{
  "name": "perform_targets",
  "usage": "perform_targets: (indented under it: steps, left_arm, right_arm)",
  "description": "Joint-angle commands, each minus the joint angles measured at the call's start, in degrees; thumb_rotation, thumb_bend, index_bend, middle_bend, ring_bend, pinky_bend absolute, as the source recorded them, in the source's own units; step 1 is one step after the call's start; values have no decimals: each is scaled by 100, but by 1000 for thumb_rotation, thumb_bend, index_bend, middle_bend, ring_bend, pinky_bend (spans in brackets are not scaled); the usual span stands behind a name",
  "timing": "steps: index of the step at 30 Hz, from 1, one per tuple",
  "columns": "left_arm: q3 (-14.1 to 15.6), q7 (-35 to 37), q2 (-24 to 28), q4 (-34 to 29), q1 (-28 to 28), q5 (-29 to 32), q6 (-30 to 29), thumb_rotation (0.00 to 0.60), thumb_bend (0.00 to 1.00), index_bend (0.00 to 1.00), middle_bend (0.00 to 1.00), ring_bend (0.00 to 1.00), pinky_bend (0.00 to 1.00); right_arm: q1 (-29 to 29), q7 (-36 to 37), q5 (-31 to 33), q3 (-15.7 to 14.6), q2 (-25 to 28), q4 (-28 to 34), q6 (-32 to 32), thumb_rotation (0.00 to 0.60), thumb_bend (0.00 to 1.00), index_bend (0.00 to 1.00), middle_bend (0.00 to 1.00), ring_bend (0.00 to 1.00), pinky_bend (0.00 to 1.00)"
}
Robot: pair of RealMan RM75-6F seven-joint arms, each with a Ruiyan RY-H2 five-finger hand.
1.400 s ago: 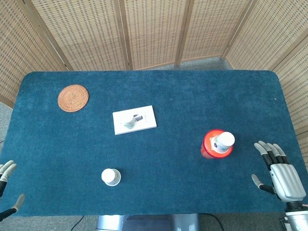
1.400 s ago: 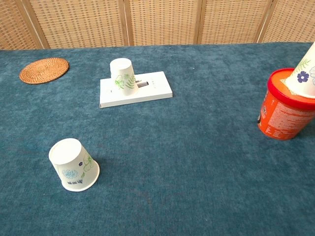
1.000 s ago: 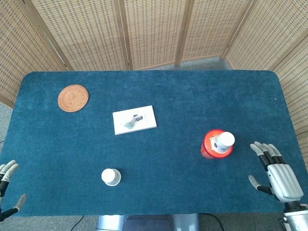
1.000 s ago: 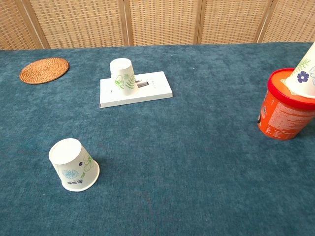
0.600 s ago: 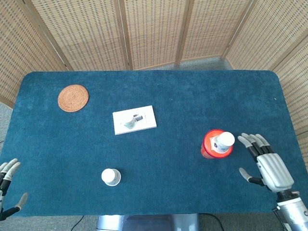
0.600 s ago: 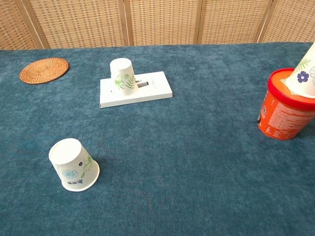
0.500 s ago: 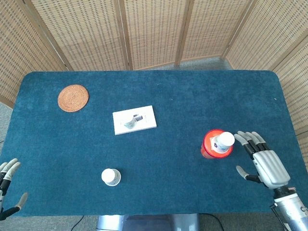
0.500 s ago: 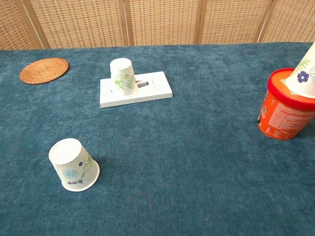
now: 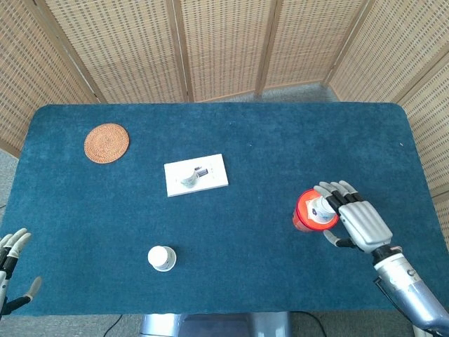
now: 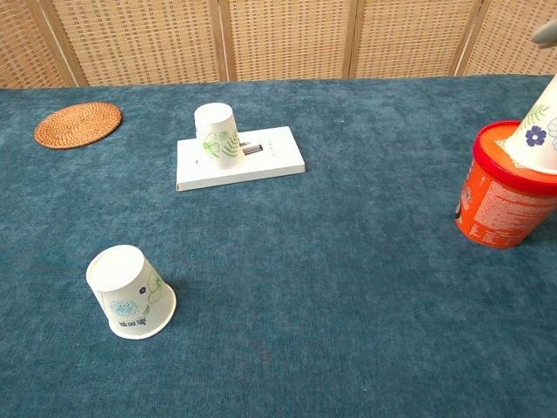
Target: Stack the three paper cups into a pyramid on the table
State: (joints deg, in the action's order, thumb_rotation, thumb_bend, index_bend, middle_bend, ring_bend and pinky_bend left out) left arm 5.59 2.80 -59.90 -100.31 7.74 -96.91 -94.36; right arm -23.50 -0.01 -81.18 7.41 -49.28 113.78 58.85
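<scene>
Three white paper cups stand upside down. One cup (image 9: 161, 258) (image 10: 129, 292) sits on the blue table near the front left. A second cup (image 9: 188, 177) (image 10: 217, 132) stands on a flat white box (image 9: 210, 175) (image 10: 270, 161). The third cup (image 9: 319, 208) (image 10: 538, 131) rests on the lid of an orange tub (image 9: 303, 216) (image 10: 500, 200). My right hand (image 9: 354, 221) hovers at this cup with its fingers spread around the cup's right side, and no grip shows. A fingertip (image 10: 546, 31) appears above the cup in the chest view. My left hand (image 9: 10, 270) hangs open off the table's front left corner.
A round woven coaster (image 9: 106, 142) (image 10: 78, 124) lies at the back left. Wicker screens (image 9: 224, 42) surround the table's far side. Blue cloth (image 9: 245, 232) stretches bare between the box, the front cup and the tub.
My right hand has moved left and forward from the table's right edge until its fingers reach the cup on the tub. The cups and my left hand have stayed put.
</scene>
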Motion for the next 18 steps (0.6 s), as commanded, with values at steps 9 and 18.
perform_targets:
  steps: [9, 18]
  left_arm:
    - [-50, 9, -60, 38, -77, 130, 128, 600, 406, 11, 76, 0, 0]
    - [-55, -96, -51, -38, -76, 114, 88, 600, 406, 12, 75, 0, 0]
  right_arm:
    - [-439, -360, 608, 129, -52, -97, -488, 600, 358, 64, 78, 0, 105]
    - [-546, -332, 679, 109, -116, -252, -567, 600, 359, 157, 178, 18, 280]
